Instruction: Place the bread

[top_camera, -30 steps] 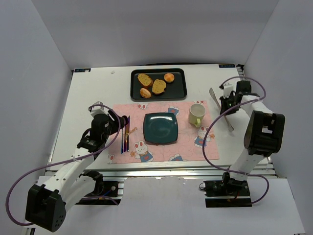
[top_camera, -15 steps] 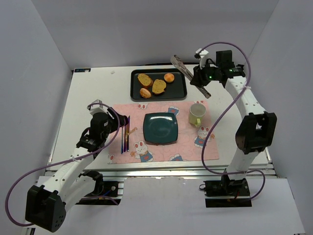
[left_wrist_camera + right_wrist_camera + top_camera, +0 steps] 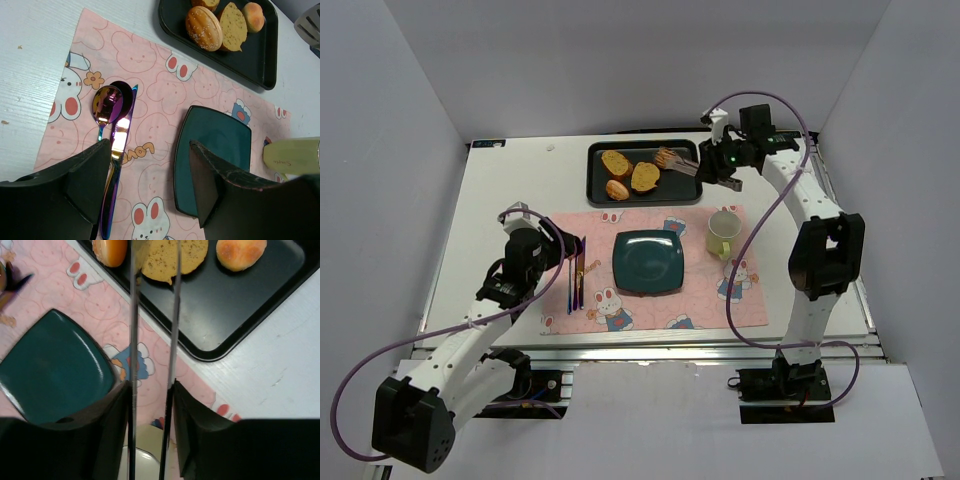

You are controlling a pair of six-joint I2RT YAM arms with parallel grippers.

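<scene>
**Four Pieces of Bread, One of Most Else**

There was one black tray (image 3: 688, 190), and it carried four pieces of bread: two slices, the far slice (image 3: 616, 162) and the near slice (image 3: 645, 177), and two rolls, a seeded roll (image 3: 203, 21) and a small roll (image 3: 252, 9). One teal plate (image 3: 648, 262), one pale mug (image 3: 722, 233) and one pink placemat (image 3: 710, 290) lay below. One pair of tongs (image 3: 680, 165) was in view. The cutlery (image 3: 117, 145) showed two spoon bowls and one flat handle; any further piece could not be made out. Two arms were there, the left arm (image 3: 485, 310) and the right arm (image 3: 820, 215).
</scene>
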